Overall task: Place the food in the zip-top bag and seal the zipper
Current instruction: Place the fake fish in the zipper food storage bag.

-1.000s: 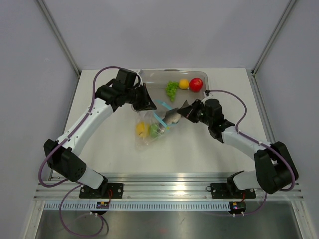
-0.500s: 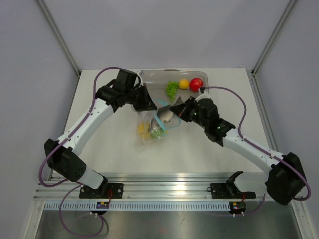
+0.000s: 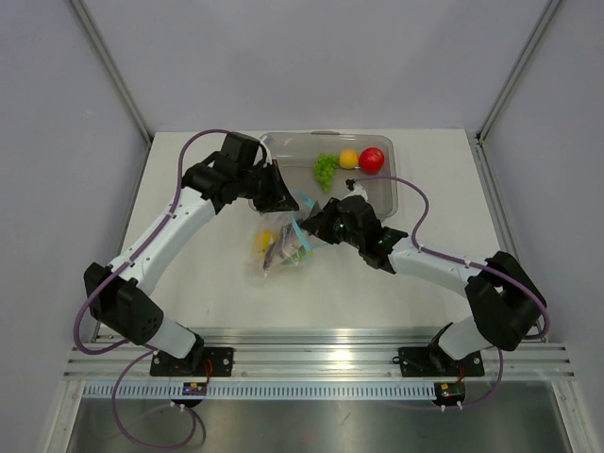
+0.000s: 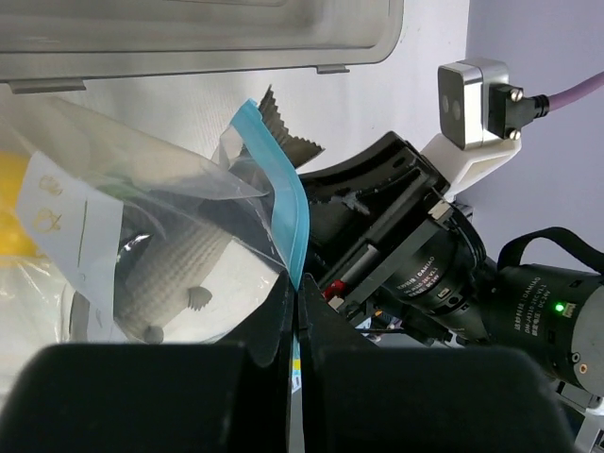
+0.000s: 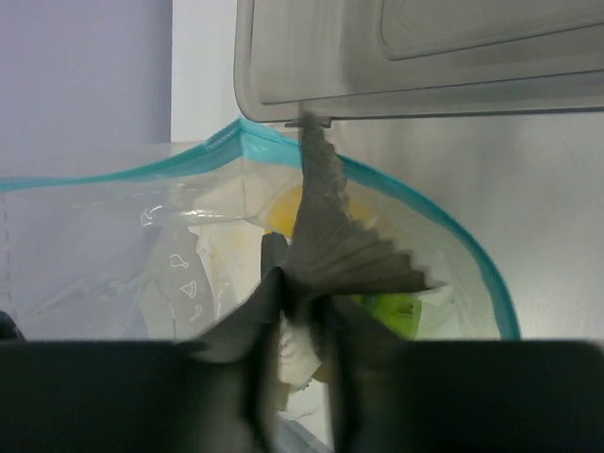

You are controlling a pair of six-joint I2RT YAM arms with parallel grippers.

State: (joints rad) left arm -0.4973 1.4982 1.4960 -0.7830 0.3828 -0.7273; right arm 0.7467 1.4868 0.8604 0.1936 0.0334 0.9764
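- Far left, we see the left gripper (image 4: 294,297) clenched on the teal zipper (image 4: 280,189). It holds one lip of the zip-top bag (image 4: 142,179) up off the table (image 3: 217,283), with the mouth gaping.
- The bag lies mid-table, just in front of the clear tray (image 3: 297,151). A yellow fruit (image 3: 265,240) sits in the bag's left side.
- The grey fish (image 4: 175,269) has its body inside the bag. Its ribbed tail fin sticks out past the zipper.
- A green fruit (image 5: 392,307) lies deeper in the bag, beside the fish.
- The right gripper (image 5: 300,302) is at the bag's mouth, a finger on either side of the tail's root. We cannot tell whether it pinches the tail or has let go.
- To the right, in the tray's far corner, a green grape bunch (image 3: 325,169), an orange fruit (image 3: 349,159) and a red fruit (image 3: 372,159) sit in a row, outside the bag.
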